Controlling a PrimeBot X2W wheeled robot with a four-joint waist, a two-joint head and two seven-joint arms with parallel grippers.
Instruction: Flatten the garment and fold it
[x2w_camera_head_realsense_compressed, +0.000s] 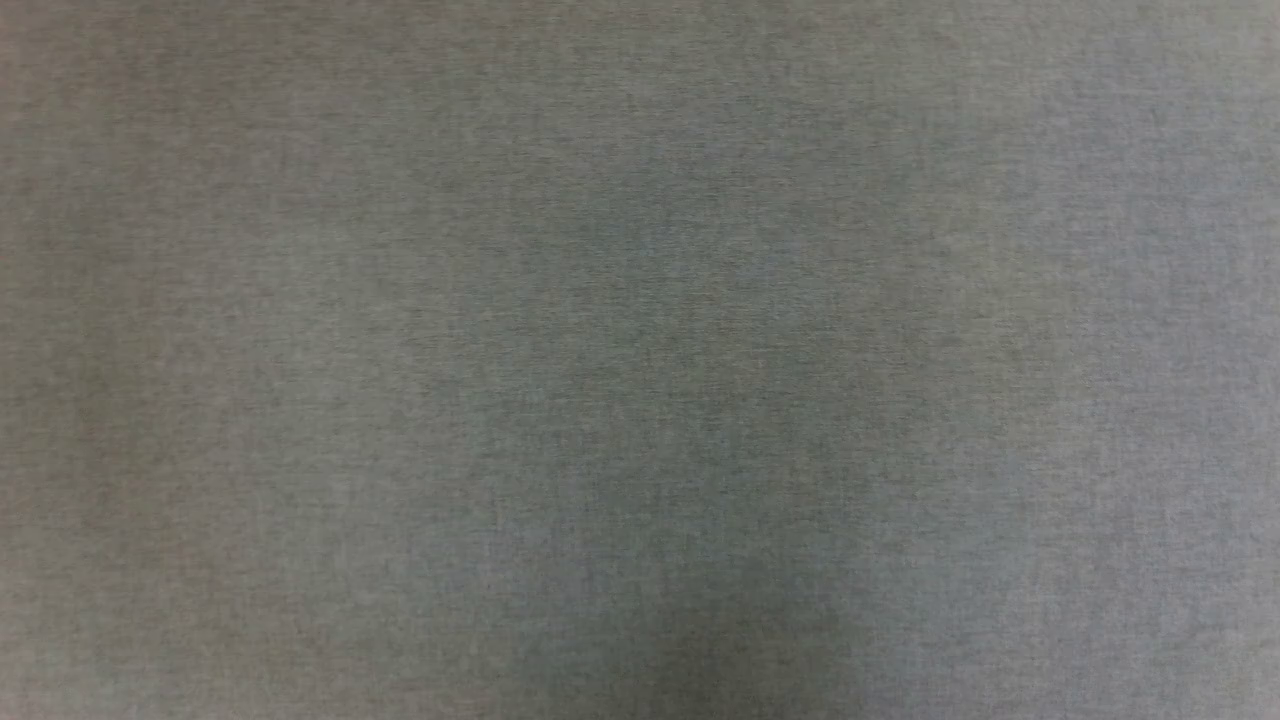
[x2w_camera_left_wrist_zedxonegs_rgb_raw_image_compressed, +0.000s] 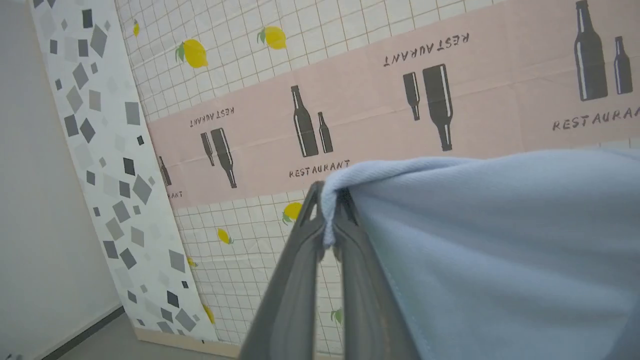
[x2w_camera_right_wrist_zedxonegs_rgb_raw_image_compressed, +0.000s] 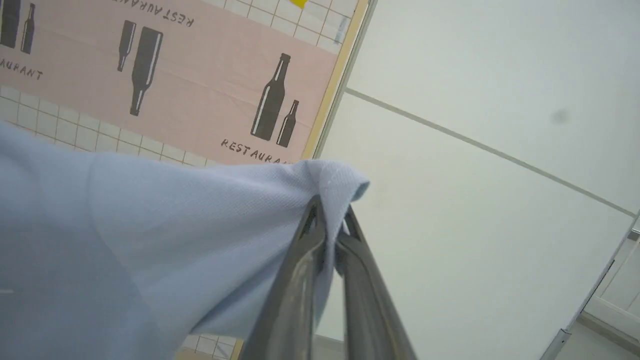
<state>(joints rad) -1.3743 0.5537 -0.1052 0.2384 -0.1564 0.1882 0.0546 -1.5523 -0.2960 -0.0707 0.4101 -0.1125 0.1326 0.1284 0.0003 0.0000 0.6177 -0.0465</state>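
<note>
Clenched on a bunched edge of the garment (x2w_camera_left_wrist_zedxonegs_rgb_raw_image_compressed: 500, 240) with the left pincer (x2w_camera_left_wrist_zedxonegs_rgb_raw_image_compressed: 330, 197), with cloth spreading to that pincer's right; clenched likewise with the right pincer (x2w_camera_right_wrist_zedxonegs_rgb_raw_image_compressed: 330, 210), with cloth spreading to its left.

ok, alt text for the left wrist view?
The left gripper is shut on a rolled edge of the light blue garment, which spreads away to the right of the view. Behind stands a backdrop printed with lemons on a grid and a pink band of dark bottles reading RESTAURANT.
</note>
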